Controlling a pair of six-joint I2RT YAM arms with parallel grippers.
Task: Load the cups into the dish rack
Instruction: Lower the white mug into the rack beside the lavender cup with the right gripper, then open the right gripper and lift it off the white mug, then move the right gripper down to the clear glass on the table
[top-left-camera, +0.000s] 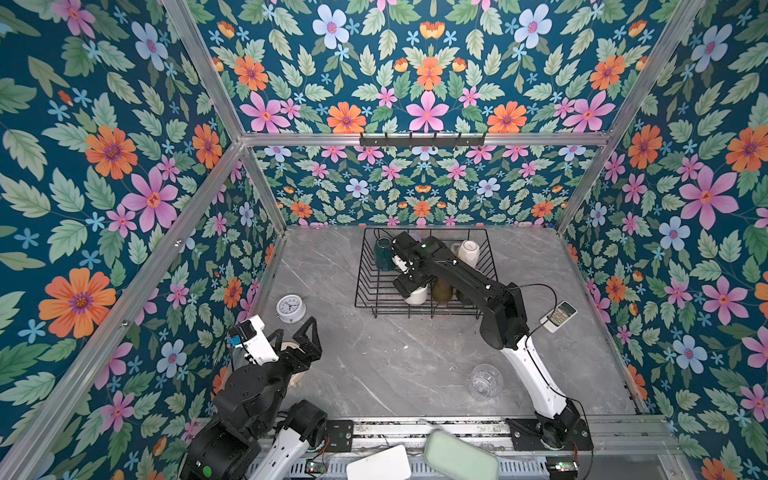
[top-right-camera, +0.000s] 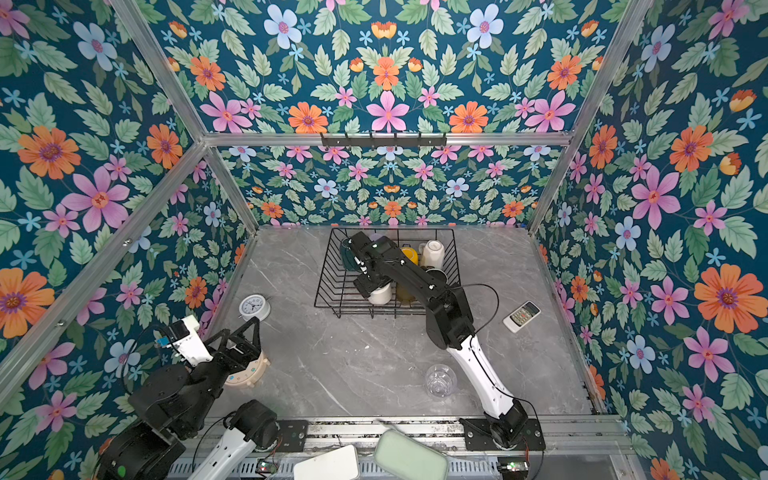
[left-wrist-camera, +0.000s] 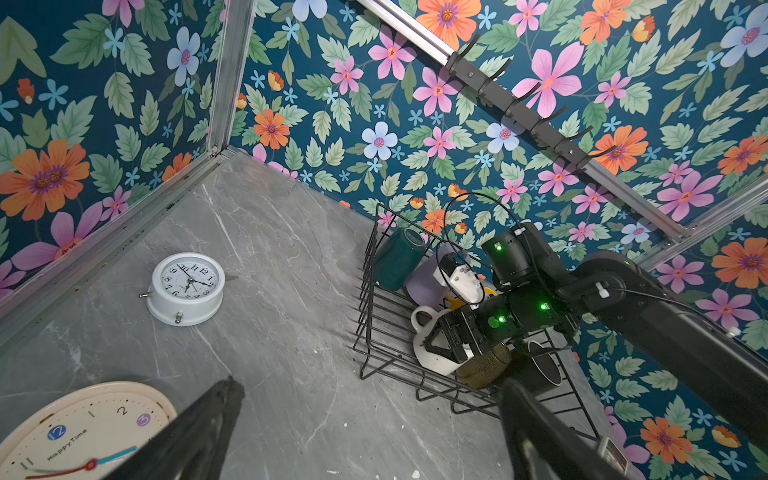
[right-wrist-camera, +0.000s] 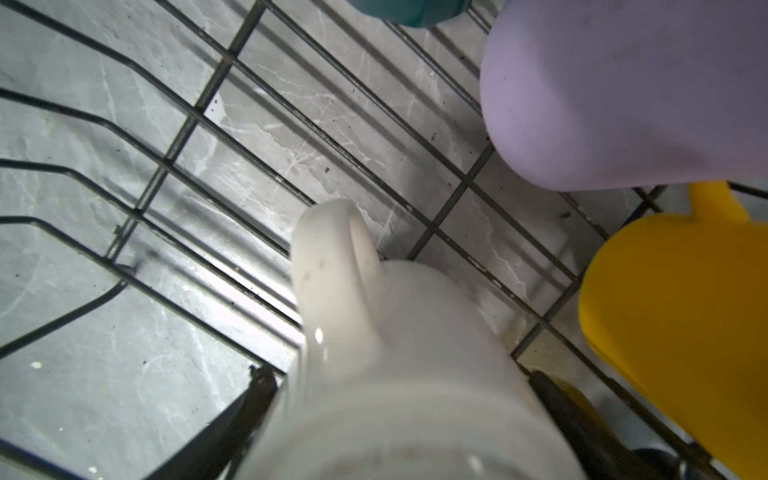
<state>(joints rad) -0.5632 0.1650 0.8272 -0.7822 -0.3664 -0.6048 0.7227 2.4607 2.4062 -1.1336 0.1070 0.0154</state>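
The black wire dish rack stands at the back of the table. Inside it my right gripper straddles an upturned white mug, its fingers narrowly apart from the mug's sides. Also in the rack are a teal mug, a lilac tumbler, a yellow mug, an olive glass, a black mug and another white mug. A clear glass lies on the table near the front right. My left gripper hangs open and empty at the front left.
A white alarm clock sits left of the rack. A cream wall clock lies under my left arm. A remote control rests by the right wall. A black hook rail hangs on the back wall.
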